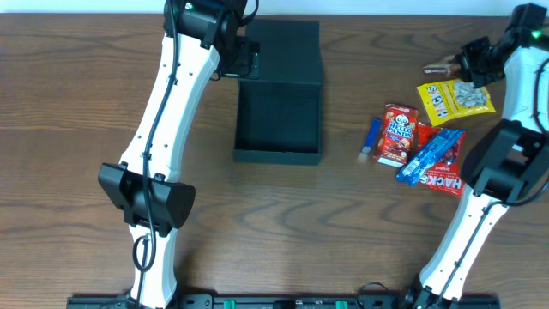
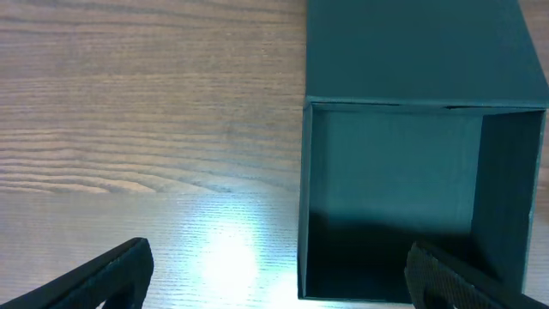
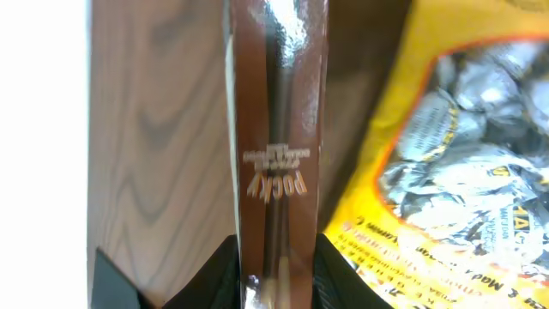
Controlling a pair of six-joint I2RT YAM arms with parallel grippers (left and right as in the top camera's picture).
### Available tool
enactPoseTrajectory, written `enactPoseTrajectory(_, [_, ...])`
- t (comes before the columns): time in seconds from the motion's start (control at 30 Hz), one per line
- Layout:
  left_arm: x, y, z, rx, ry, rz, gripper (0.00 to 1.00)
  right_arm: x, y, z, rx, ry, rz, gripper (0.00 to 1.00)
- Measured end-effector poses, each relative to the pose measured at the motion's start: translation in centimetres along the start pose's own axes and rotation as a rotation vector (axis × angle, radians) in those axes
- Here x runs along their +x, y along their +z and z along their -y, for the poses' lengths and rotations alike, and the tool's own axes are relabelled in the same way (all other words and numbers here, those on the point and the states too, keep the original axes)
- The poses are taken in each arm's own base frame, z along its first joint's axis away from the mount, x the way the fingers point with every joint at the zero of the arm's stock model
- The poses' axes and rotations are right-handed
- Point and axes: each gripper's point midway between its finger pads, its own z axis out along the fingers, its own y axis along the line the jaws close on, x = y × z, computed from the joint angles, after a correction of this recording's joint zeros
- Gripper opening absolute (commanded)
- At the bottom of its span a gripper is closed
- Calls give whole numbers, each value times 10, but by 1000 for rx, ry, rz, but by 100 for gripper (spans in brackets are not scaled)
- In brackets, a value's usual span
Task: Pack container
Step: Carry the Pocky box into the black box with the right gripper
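The container (image 1: 276,155) is a dark box in the middle of the table, its flap lid (image 1: 279,51) laid open to the far side and its inside empty. My left gripper (image 1: 249,58) hovers open at the box's far left corner. In the left wrist view it (image 2: 279,287) straddles the container's (image 2: 395,172) left wall. At the far right my right gripper (image 1: 463,62) is shut on a thin brown Pocky packet (image 1: 439,66). The right wrist view shows the Pocky packet (image 3: 279,129) pinched between the fingers (image 3: 214,275) of the gripper (image 3: 276,275).
A yellow snack packet (image 1: 455,99) lies just below the right gripper, and in the right wrist view the yellow packet (image 3: 446,172) sits beside the Pocky. Nearer lie a red Hello Panda packet (image 1: 399,133), a small blue item (image 1: 371,137), a blue packet (image 1: 431,154) and a red packet (image 1: 446,176).
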Motion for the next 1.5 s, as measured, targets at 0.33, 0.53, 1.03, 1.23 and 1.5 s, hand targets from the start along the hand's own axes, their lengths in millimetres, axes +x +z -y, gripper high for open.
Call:
enactPoseTrajectory(0.33, [-9,5,-49,-56,-92,1,95,52,-45,-64,-107,-323,-63,18])
enactPoseTrajectory(0.53, [-12,8,-94,-92,-183,-4,95,132,-71,-99,-153,-546,-185,18])
enactPoseTrajectory(1.03, [-15,11,-178,-146,-354,15,95,395,-104,-127,-227,-1010,-629,16])
enactPoseTrajectory(1.23, [-16,11,-176,-134,-355,20,95,444,-105,-115,-193,-1056,-728,14])
enactPoseTrajectory(1.5, [-17,11,-174,-119,-356,22,95,452,-64,-84,-75,-961,-804,17])
